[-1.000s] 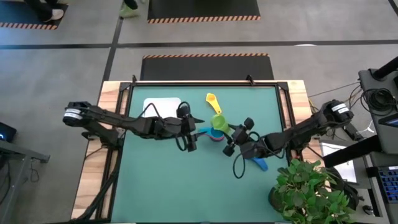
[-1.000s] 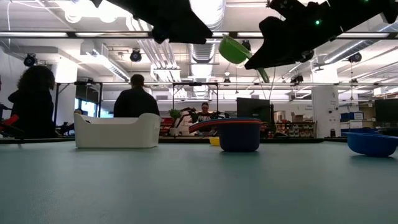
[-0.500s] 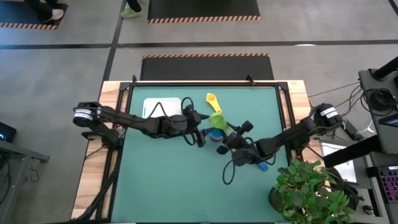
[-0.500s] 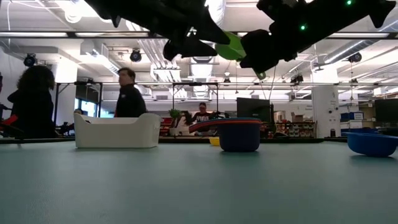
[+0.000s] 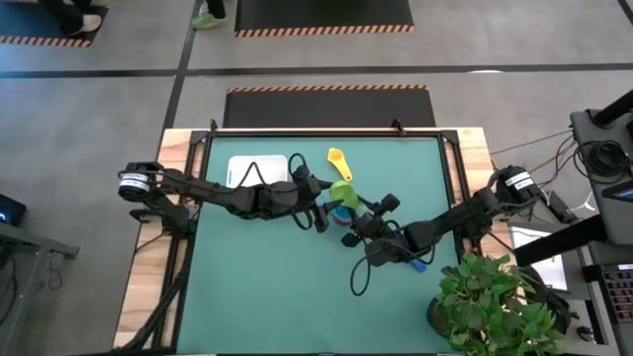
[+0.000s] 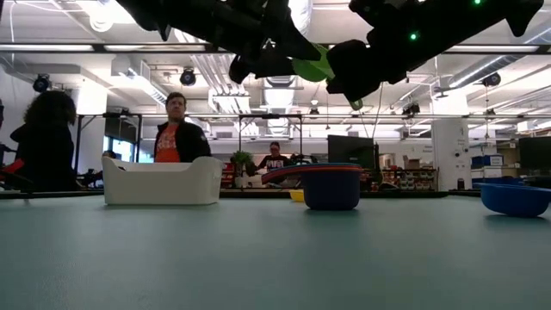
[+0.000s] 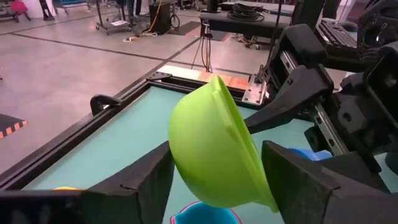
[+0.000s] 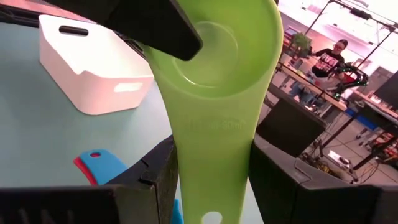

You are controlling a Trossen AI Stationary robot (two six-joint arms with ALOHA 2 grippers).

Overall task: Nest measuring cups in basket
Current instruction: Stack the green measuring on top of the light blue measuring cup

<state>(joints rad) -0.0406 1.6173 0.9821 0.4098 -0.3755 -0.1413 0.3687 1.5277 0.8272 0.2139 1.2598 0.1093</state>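
Green cup [image 7: 214,152] held between both hands, aloft.

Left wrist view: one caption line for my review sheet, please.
Green cup held in mid-air between the left gripper's fingers, with the right gripper behind it holding its handle.

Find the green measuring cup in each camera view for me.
High view: green cup mid-table, between both arms.
Low view: top centre, held in the air.
Left wrist view: bowl fills the centre.
Right wrist view: handle and bowl fill the centre.
Shared landmark: white basket, not seen in the left wrist view.
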